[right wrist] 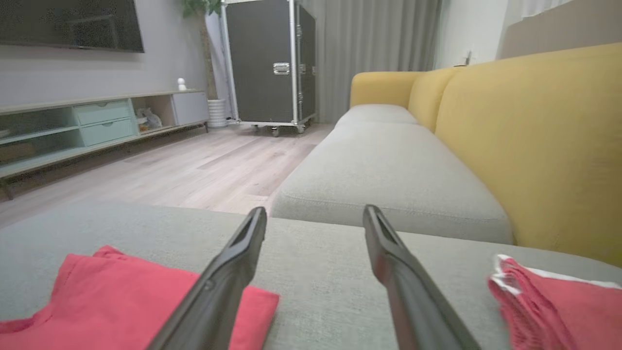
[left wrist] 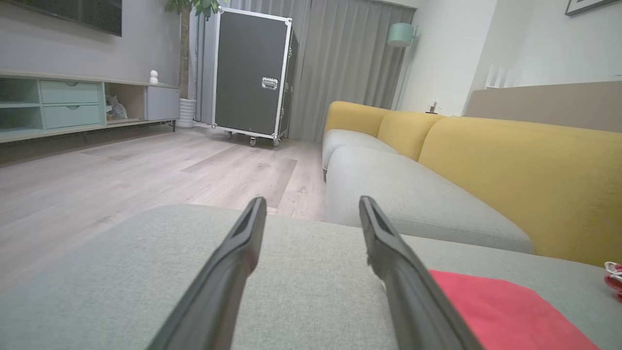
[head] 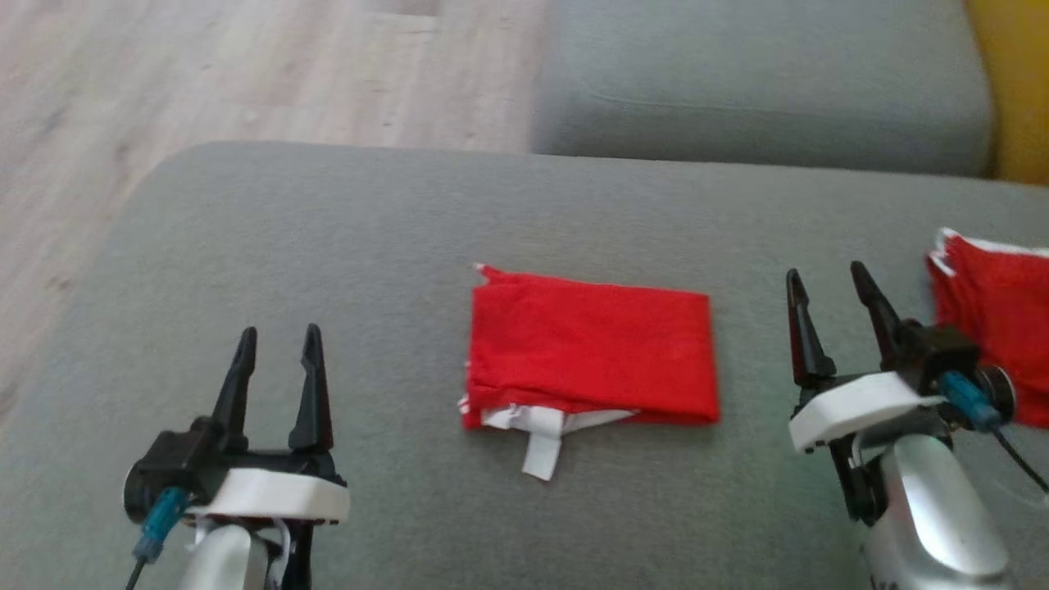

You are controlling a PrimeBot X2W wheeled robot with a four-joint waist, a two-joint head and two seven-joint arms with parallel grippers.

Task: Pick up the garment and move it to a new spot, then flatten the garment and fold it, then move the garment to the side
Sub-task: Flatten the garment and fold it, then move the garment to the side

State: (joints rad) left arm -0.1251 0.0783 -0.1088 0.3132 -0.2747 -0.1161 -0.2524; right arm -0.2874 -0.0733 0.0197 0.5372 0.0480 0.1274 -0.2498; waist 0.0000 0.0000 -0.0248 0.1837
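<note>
Grey cushion (head: 328, 246); folded garment (head: 590, 348) centred; red pile (head: 996, 315) cut off; left end effector (head: 280, 330), right end effector (head: 825, 270) spread, empty.

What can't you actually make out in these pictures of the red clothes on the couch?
- Second red pile: head view, cut off by the right edge and partly covered by the right arm; its full extent is unknown.
- Folded garment: left wrist view, partly behind one of the fingers and cut by the bottom edge.
- White strip: head view, too blurred to tell tag from trim.
</note>
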